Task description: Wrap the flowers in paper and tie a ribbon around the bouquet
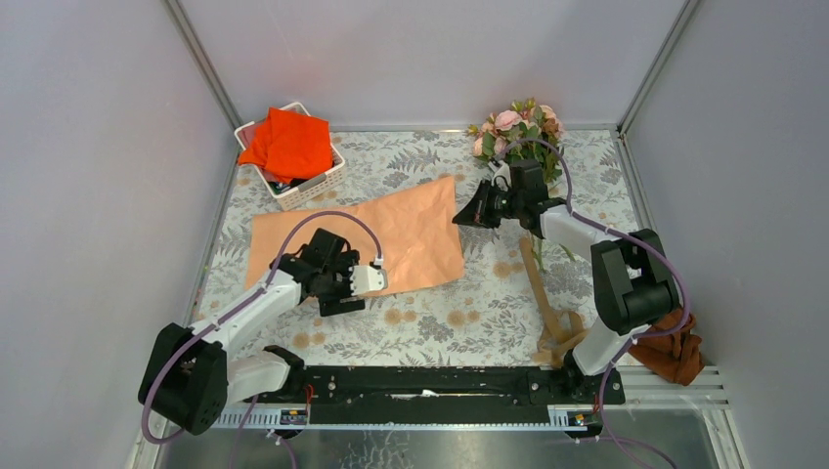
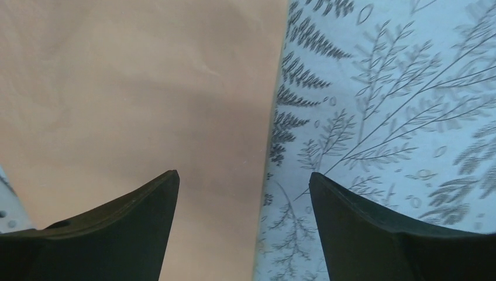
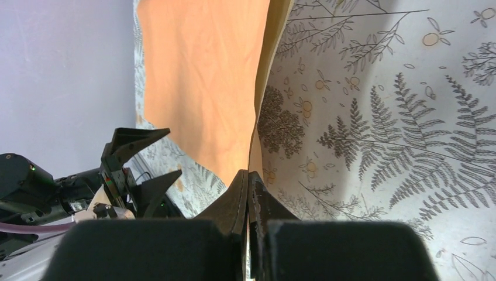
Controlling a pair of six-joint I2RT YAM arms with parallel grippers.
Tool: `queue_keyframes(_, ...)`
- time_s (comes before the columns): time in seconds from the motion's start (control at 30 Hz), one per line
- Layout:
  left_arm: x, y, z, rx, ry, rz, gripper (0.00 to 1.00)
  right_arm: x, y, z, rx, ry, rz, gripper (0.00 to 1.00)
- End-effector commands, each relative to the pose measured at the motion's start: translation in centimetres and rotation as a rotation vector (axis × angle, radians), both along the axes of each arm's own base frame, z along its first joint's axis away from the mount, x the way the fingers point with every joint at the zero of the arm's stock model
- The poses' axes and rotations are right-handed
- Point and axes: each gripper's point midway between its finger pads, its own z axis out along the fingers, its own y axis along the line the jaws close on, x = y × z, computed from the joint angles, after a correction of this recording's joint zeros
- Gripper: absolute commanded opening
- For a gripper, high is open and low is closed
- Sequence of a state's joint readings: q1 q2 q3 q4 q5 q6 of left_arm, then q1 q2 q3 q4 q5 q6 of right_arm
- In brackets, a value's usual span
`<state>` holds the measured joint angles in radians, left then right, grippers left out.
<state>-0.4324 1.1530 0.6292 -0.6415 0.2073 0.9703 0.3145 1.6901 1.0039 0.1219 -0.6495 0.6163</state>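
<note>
Right wrist: R fingers [image 3: 237, 199] pinch paper [image 3: 199, 88] edge; L fingers [image 2: 146, 216] wide apart above its near edge.

Table [image 1: 469, 293]: flat top with grey fern-and-leaf print.
- Paper [image 1: 391, 239]: peach face up, centre-left (right edge curled off the surface).
- White basket [image 1: 315, 188]: far left, holding an orange-red cloth [image 1: 288, 142].
- Flowers [image 1: 518, 127]: far right corner.
- Ribbon [image 1: 547, 313]: near right.
- Rust-brown cloth [image 1: 675, 354]: near right edge, possibly overhanging.
</note>
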Motion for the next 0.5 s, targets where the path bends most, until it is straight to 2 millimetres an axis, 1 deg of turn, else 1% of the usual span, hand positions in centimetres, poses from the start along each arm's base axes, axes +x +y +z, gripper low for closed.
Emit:
queue_keyframes(0.0,2.6,1.2,-0.2,0.097,-0.160,-0.053,0.86,1.3,-0.6,0.9,-0.055,-0.070,0.008,0.00)
queue_keyframes(0.07,2.6,1.3,-1.0,0.096,-0.170,-0.051,0.82,1.3,-0.7,0.5,-0.065,-0.064,0.010,0.00)
queue_keyframes(0.17,3.3,1.1,-1.3,0.086,-0.200,-0.031,0.71,1.3,-0.7,0.1,-0.070,-0.056,0.012,0.00)
queue_keyframes(0.27,3.4,0.8,-1.4,0.065,-0.196,-0.014,0.69,1.3,-0.8,0.0,-0.073,-0.055,0.017,0.00)
queue_keyframes(0.33,3.4,0.6,-1.5,0.056,-0.199,-0.014,0.64,1.4,-0.9,0.0,-0.078,-0.057,0.015,0.00)
queue_keyframes(0.47,4.2,0.5,-1.2,0.047,-0.235,0.005,0.58,1.4,-0.9,0.0,-0.081,-0.058,0.017,0.00)
